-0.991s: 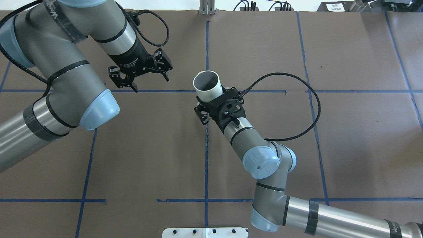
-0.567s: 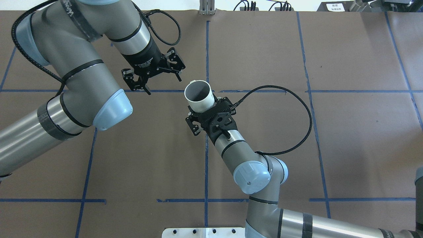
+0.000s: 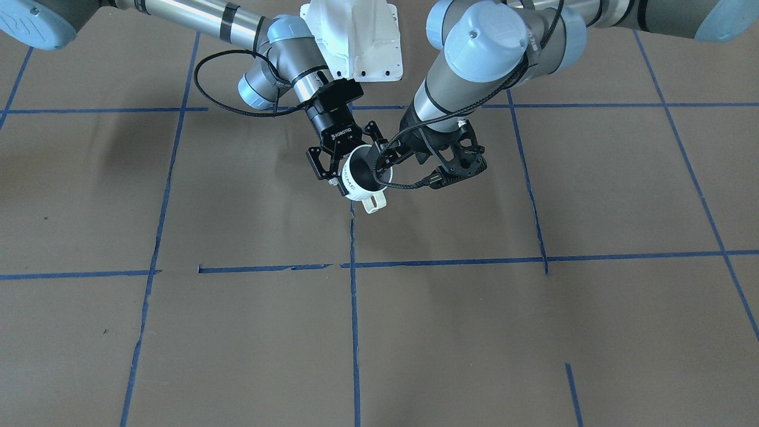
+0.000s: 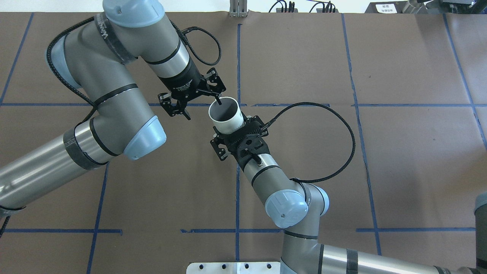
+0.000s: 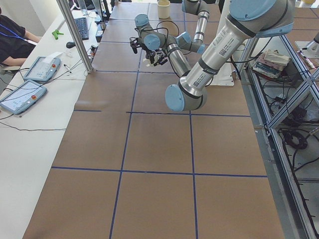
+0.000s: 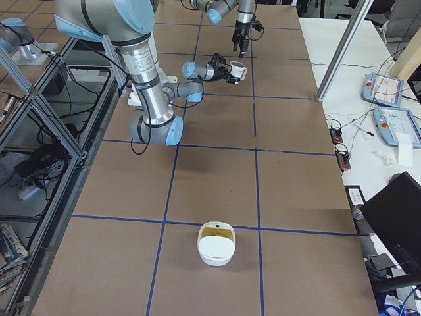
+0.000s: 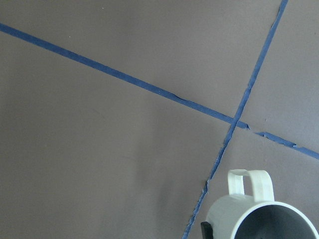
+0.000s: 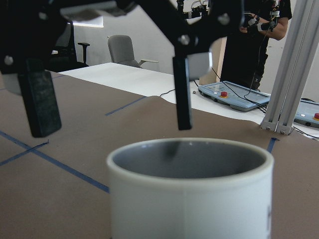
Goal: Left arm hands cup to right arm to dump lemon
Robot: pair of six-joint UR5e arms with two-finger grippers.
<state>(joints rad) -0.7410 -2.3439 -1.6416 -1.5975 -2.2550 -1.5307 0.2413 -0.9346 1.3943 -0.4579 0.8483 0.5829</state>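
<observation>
White, stiff and probably slick, the cup [image 4: 224,113] sits pinched in the right gripper [image 4: 236,129], so we recommend the spread left gripper [image 4: 203,109] clamp its rim wall.

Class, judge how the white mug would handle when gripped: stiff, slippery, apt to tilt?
Likely stiff: the cup shows a round mouth while the right gripper clamps it. Its smooth, glossy wall looks slippery, so it may slide. The handle on one side could tilt it slightly.
</observation>
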